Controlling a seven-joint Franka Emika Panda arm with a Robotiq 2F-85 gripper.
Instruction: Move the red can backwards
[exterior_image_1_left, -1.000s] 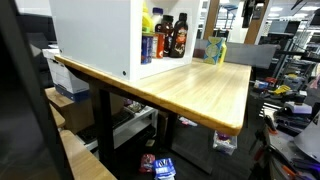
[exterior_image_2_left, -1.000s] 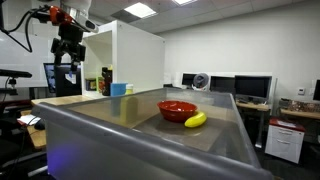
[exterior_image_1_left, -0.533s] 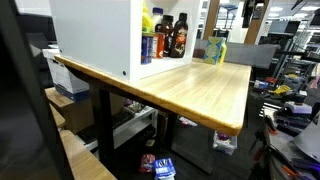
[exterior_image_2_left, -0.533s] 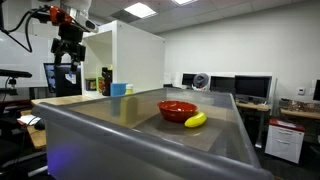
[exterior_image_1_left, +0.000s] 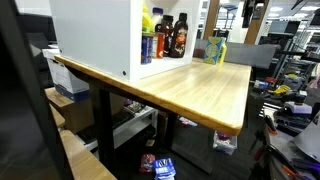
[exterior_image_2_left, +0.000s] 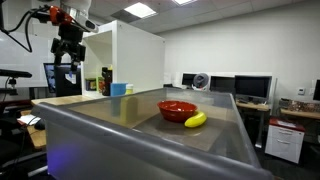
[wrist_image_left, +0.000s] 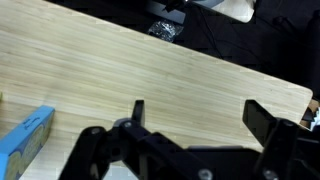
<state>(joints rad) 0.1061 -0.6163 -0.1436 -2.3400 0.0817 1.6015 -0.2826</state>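
- Pale wooden table (exterior_image_1_left: 200, 85) fills the near ground in an exterior view.
- Close to the camera in an exterior view, a red bowl (exterior_image_2_left: 177, 108) sits with a banana (exterior_image_2_left: 195, 120) just beside it.
- Farther back, a white open cabinet (exterior_image_1_left: 95, 35) stands on the table.
- Inside it the red can (exterior_image_1_left: 162, 42), small and blurry here, seems to stand between a blue bottle (exterior_image_1_left: 148, 46) and a dark brown bottle (exterior_image_1_left: 180, 35).
- The end effector (exterior_image_2_left: 68, 52) hangs in the air near the cabinet, jaws spread wide and holding nothing.
- Only bare wood shows between its fingers (wrist_image_left: 138, 110) in the wrist view.
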